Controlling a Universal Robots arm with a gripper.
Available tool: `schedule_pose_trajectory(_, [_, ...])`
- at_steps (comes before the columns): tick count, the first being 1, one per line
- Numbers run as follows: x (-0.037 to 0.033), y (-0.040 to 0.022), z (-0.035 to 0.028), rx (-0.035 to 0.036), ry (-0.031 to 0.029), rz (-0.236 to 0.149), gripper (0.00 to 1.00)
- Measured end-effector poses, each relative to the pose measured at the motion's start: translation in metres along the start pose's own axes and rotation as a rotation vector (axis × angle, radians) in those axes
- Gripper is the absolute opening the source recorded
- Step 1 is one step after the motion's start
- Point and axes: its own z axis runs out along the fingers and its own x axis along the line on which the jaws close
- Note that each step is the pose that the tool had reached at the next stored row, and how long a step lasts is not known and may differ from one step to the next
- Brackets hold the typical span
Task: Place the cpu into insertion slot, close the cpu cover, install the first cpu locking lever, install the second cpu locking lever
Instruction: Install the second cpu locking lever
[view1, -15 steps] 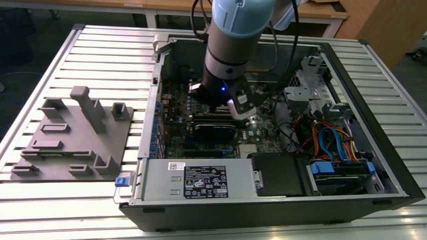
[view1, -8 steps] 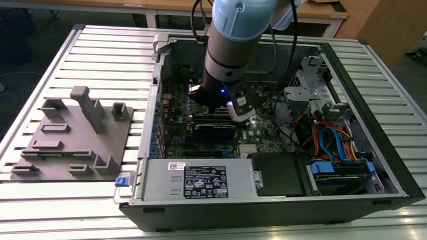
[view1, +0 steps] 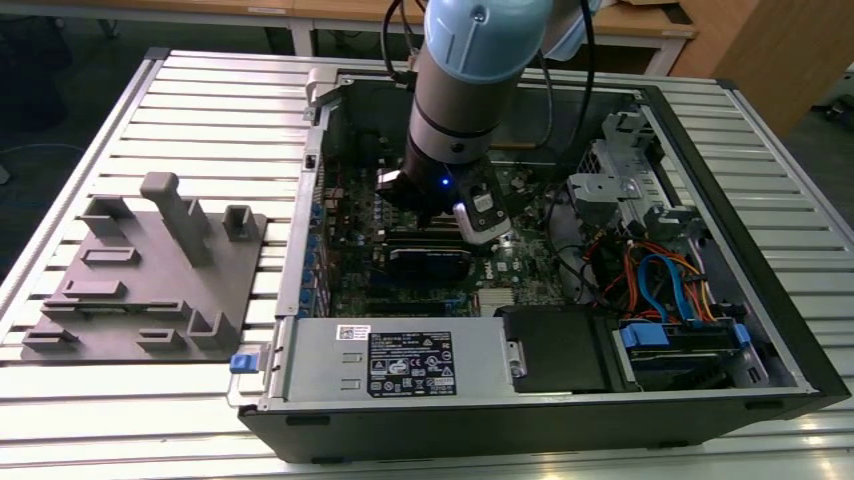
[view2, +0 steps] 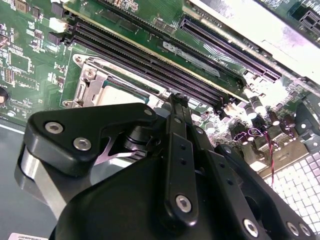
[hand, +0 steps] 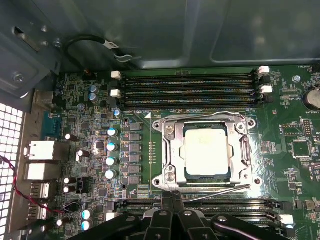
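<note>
CPU: the cpu (hand: 206, 148), a flat square chip with a pale metal top, is lying seated in the insertion slot (hand: 172, 131) in the middle of the motherboard (hand: 295, 165), as the first wrist view is showing; its corner is also peeking past the gripper in the second wrist view (view2: 122, 93).
Cover: the cpu cover (hand: 241, 150), a silver frame with a square window, is lying flat around the chip, its window leaving the metal top exposed.
Lever: a thin silver locking lever (hand: 220, 192) is running along the socket edge nearest the gripper, slightly slanted.
Gripper: the gripper (hand: 174, 197) is hanging just beside that socket edge, its black fingers (hand: 168, 210) pressing together at the tips and holding nothing; the tips are sitting at or just over the lever, and contact cannot be told.
Memory slots: long black memory slots (hand: 190, 90) are lying on the far side of the socket, and another set (hand: 235, 210) on the gripper's side.
Surroundings: in the exterior view the arm (view1: 461, 110) is reaching down into the open computer case (view1: 694, 330), which is lying on a slatted table (view1: 200, 130); a grey power supply box (view1: 387, 365) is occupying the near corner, and a grey fixture tray (view1: 147, 270) is resting on the table to the exterior view's left, well apart from the case.
</note>
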Motion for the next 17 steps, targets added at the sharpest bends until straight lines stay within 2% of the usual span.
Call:
schedule_pose_trajectory(6, [-0.0001,-0.0001,0.0004,-0.0005,-0.0008,0.003,0.1])
schedule_pose_trajectory(10, [-0.0002,-0.0006,0.0026,-0.0021,-0.0066,0.03,0.1])
schedule_pose_trajectory(17, [0.0012,-0.0023,0.0084,-0.003,-0.0068,0.035,0.1])
